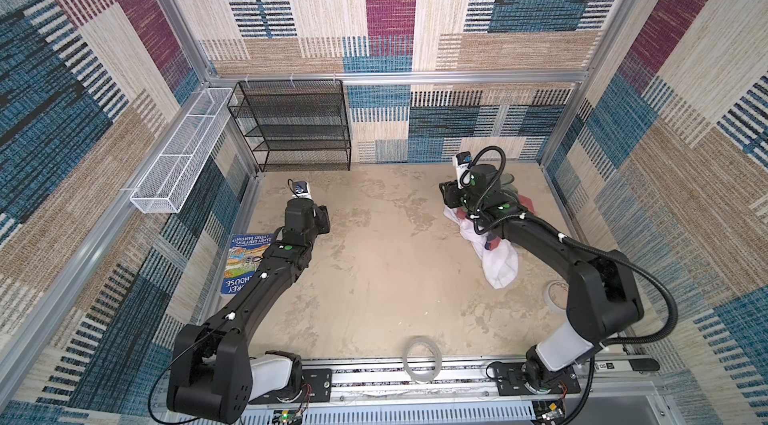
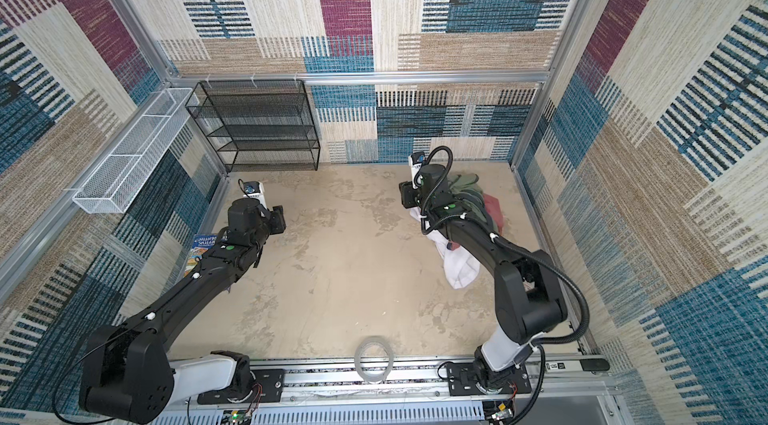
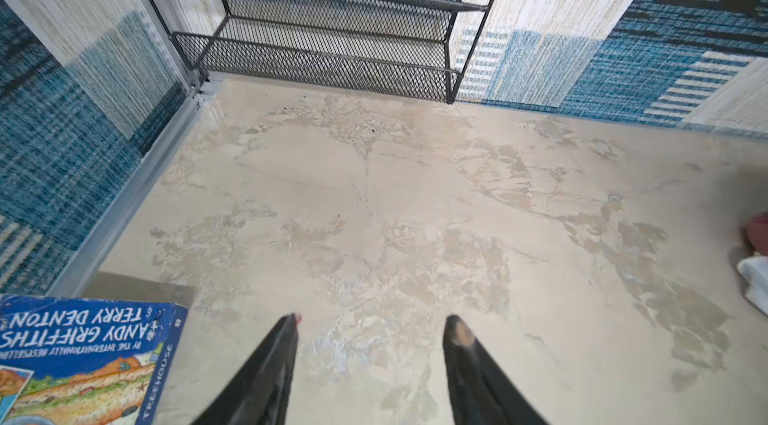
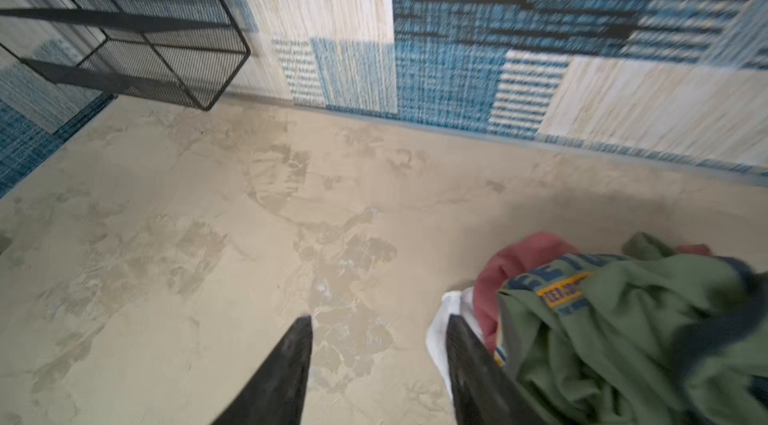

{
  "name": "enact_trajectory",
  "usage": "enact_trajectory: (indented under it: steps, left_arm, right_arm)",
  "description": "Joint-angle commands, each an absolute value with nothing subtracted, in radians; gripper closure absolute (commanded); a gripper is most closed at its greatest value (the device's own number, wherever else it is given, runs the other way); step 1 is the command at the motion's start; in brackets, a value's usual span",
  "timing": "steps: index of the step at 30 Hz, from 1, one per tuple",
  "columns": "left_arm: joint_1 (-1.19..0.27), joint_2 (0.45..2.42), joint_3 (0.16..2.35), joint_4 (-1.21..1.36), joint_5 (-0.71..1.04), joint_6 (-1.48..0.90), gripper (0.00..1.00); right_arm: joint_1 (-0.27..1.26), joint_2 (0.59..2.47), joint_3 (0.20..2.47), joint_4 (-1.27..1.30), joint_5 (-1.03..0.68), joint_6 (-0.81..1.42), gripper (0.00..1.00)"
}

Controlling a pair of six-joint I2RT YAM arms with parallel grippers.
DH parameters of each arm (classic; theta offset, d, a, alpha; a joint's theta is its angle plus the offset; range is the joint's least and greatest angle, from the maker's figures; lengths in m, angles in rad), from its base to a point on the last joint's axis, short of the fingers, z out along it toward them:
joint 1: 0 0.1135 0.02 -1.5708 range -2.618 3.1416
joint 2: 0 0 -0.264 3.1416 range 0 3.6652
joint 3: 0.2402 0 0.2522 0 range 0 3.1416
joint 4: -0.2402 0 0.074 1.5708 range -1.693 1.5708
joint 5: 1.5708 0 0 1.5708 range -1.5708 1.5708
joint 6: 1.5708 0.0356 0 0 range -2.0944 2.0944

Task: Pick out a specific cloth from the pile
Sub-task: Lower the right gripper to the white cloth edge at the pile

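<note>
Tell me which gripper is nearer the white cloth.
Right. The right gripper is at the edge of the white cloth; the left gripper is far across the table, over bare surface beside the book.

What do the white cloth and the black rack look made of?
The white cloth: soft matte fabric, probably cotton, draping in limp folds. The black rack: apparently painted metal, see-through diamond mesh shelves on thin rods.

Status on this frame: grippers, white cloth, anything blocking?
Left gripper open, empty. Right gripper open beside pile. White cloth not gripped, partly buried under red garment, olive garment.
</note>
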State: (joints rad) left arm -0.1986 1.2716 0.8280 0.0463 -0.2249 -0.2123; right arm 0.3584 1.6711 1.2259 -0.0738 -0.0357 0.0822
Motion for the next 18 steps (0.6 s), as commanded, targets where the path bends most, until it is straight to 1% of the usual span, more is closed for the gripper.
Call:
enact_trajectory:
  steps: [1, 3, 5, 11, 18]
  left_arm:
    - [-0.199, 1.278, 0.848, 0.025, -0.163, -0.245, 0.4]
    - [-0.199, 1.28, 0.85, 0.02, -0.164, -0.25, 0.4]
    - [-0.199, 1.28, 0.848, 0.017, -0.167, -0.246, 0.4]
    - [-0.199, 1.278, 0.847, 0.006, -0.179, -0.234, 0.4]
    - [-0.199, 1.28, 0.836, 0.007, -0.177, -0.233, 0.4]
  right_arm:
    - [0.36, 1.76, 1.303, -0.212, -0.112, 0.124, 0.49]
    - [0.361, 1.811, 1.35, -0.247, -0.122, 0.13, 0.53]
    - [0.362, 1.854, 1.386, -0.278, -0.129, 0.133, 0.54]
    - [0.362, 1.952, 1.468, -0.358, -0.098, 0.156, 0.51]
    - [0.361, 2.024, 1.522, -0.421, 0.018, 0.162, 0.51]
